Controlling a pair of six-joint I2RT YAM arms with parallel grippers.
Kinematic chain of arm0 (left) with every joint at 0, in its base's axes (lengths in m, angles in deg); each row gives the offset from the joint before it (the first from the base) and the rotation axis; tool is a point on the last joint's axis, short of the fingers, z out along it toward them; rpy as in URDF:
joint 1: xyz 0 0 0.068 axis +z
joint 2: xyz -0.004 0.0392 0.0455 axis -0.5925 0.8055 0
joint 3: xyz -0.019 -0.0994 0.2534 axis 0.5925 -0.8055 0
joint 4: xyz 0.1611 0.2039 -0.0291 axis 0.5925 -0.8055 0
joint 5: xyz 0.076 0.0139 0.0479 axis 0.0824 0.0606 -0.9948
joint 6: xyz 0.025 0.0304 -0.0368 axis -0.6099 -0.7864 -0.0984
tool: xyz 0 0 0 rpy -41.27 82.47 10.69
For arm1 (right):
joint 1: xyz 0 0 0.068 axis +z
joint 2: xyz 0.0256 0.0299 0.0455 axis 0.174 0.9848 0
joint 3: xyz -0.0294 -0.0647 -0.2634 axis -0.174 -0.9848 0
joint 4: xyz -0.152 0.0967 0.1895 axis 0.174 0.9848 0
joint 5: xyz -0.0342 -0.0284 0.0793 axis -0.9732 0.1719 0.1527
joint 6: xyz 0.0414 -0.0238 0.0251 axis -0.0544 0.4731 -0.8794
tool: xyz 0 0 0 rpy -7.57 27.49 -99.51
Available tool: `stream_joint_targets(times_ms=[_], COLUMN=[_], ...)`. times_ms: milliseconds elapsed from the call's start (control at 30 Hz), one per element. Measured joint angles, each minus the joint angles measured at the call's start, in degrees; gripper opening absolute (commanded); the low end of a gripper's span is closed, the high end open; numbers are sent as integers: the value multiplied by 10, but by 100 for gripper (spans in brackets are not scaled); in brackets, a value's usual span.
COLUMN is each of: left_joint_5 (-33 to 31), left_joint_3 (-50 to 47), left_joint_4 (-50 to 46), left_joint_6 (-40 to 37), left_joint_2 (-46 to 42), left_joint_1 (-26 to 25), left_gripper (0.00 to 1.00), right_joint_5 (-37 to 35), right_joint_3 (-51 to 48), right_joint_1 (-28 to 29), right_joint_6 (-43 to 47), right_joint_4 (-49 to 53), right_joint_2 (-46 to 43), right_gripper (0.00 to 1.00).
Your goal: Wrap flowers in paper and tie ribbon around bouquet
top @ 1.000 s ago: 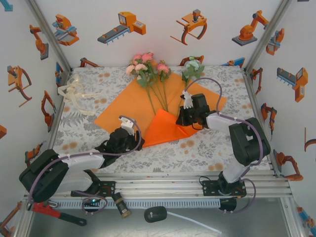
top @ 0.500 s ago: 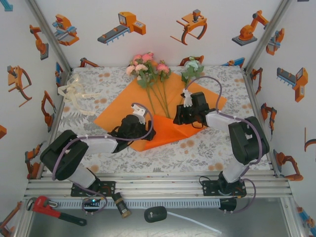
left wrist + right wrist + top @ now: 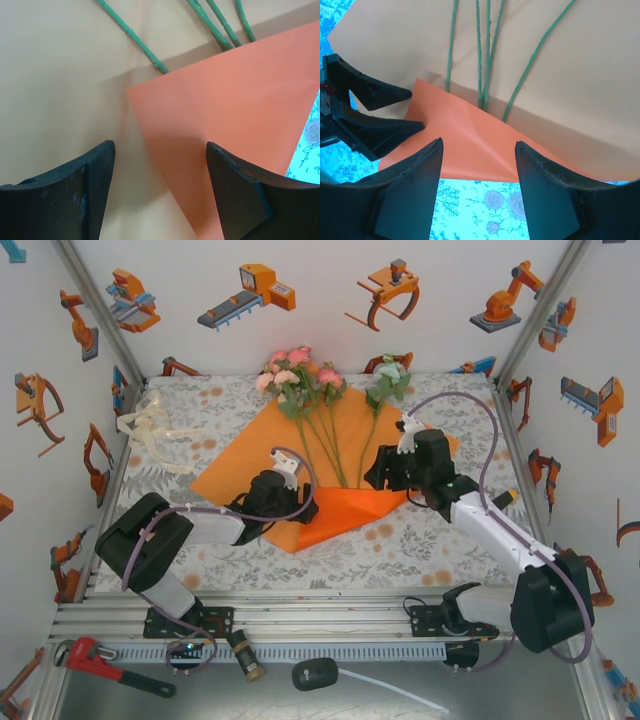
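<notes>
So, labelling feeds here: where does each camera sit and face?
Top external: high behind the arms, looking down; left gripper, right gripper show.
Left wrist: down past its fingers onto the folded corner of the thin bright orange paper sheet.
Right wrist: likewise, facing the left gripper.
Shared: that fold, thin green flower stems.
</notes>
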Motion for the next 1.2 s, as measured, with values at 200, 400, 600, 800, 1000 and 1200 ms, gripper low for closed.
stream_joint_targets(times_ms=[200,400,600,800,1000,1200], left_joint_5=[13,25,26,27,31,32], left_joint_3=[2,2,2,2,8,9], left_joint_4=[4,16,17,17,21,22], left_joint_6=[1,4,4,4,5,5], left_joint_2=[3,9,9,10,17,20], left_joint_1=[3,3,3,3,3,3], left_gripper=[68,68,68,68,68,68], right_joint_5=[-44,-71,-97,-99,-81,-36], right_joint_3=[75,280,459,553,572,556], right_joint_1=[-17,-71,-92,-92,-92,-88], right_joint_6=[-57,-101,-87,-55,-15,49], right_joint_4=[43,17,8,23,35,25], right_joint_2=[128,346,517,609,633,617], right_gripper=[59,57,54,39,8,3])
